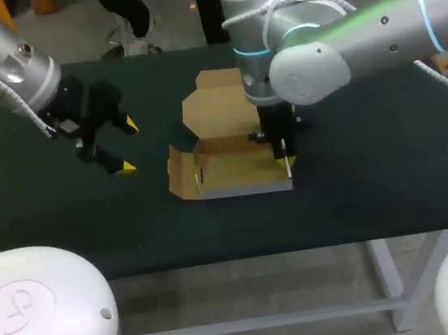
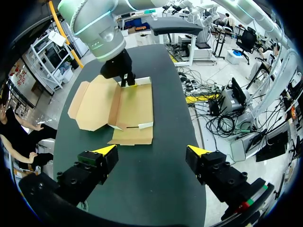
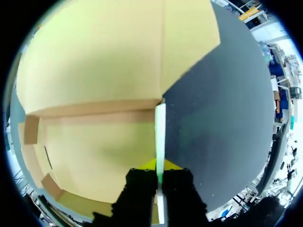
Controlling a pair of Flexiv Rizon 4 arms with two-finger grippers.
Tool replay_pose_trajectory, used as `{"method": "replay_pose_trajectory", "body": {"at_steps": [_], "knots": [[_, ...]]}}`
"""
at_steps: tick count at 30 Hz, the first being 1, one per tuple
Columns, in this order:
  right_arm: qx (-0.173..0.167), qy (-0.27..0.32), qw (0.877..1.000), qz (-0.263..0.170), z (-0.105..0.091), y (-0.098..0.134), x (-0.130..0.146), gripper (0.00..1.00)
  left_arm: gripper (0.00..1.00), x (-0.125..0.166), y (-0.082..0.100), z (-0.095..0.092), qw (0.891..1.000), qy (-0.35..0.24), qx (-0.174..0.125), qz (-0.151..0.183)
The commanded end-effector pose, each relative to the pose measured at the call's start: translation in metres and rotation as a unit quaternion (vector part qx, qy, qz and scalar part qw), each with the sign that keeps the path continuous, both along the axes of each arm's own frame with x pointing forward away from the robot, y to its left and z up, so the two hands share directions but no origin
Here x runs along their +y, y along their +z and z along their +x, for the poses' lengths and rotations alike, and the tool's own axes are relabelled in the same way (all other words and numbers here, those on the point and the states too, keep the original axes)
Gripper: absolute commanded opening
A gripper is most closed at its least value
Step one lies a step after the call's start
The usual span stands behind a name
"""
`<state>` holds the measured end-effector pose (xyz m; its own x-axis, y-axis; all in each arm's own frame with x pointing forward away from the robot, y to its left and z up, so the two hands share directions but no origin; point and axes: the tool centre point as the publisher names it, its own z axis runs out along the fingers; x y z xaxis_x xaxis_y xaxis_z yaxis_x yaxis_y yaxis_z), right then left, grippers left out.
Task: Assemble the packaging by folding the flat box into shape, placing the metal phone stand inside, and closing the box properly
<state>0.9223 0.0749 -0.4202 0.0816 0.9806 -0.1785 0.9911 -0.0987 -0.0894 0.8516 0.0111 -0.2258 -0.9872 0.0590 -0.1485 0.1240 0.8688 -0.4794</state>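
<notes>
A brown cardboard box (image 1: 236, 166) lies half folded in the middle of the table. Its tray has low walls raised, and its lid (image 1: 216, 103) lies flat behind. My right gripper (image 1: 282, 154) points down at the tray's right side. In the right wrist view it (image 3: 160, 176) is shut on the thin upright side flap (image 3: 160, 132), with the tray's floor (image 3: 94, 146) beside it. My left gripper (image 1: 130, 145) hangs open to the left of the box, apart from it. In the left wrist view the box (image 2: 128, 106) lies ahead of the wide-open fingers (image 2: 152, 151), with my right gripper (image 2: 128, 81) at its far side.
The dark table top (image 1: 357, 184) stretches bare to the right of the box and along the front edge. The left side flap (image 1: 178, 176) of the tray splays outward toward my left gripper.
</notes>
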Motion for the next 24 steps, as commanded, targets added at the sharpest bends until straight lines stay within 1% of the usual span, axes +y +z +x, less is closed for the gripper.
{"method": "replay_pose_trajectory", "body": {"at_steps": [1,3,7,11,16,20,22,24], "knots": [[0.028,-0.005,0.998,-0.055,0.007,-0.006,0.007,0.00,1.00,0.001,0.001,0.000,1.000,0.000,0.001,0.003],[0.026,-0.006,0.997,-0.066,0.006,-0.007,0.007,0.00,1.00,0.001,0.001,0.000,1.000,0.000,0.001,0.003],[0.023,-0.011,0.997,-0.074,0.004,-0.006,0.005,0.00,1.00,0.001,0.001,0.000,1.000,0.000,0.001,0.003],[0.012,-0.006,0.999,-0.052,0.000,-0.004,0.003,0.00,1.00,0.001,0.001,0.000,1.000,0.000,0.001,0.003],[-0.008,0.017,1.000,0.011,-0.006,0.000,0.000,0.00,1.00,0.001,0.001,0.000,1.000,0.000,0.001,0.003],[-0.023,0.032,0.998,0.045,-0.010,0.004,0.000,0.00,1.00,0.001,0.001,0.000,1.000,0.000,0.001,0.003],[-0.024,0.037,0.997,0.056,-0.010,0.004,0.001,0.00,1.00,0.001,0.001,0.000,1.000,0.000,0.001,0.003],[-0.024,0.039,0.997,0.056,-0.009,0.004,0.002,0.00,1.00,0.001,0.001,0.000,1.000,0.000,0.001,0.003]]}}
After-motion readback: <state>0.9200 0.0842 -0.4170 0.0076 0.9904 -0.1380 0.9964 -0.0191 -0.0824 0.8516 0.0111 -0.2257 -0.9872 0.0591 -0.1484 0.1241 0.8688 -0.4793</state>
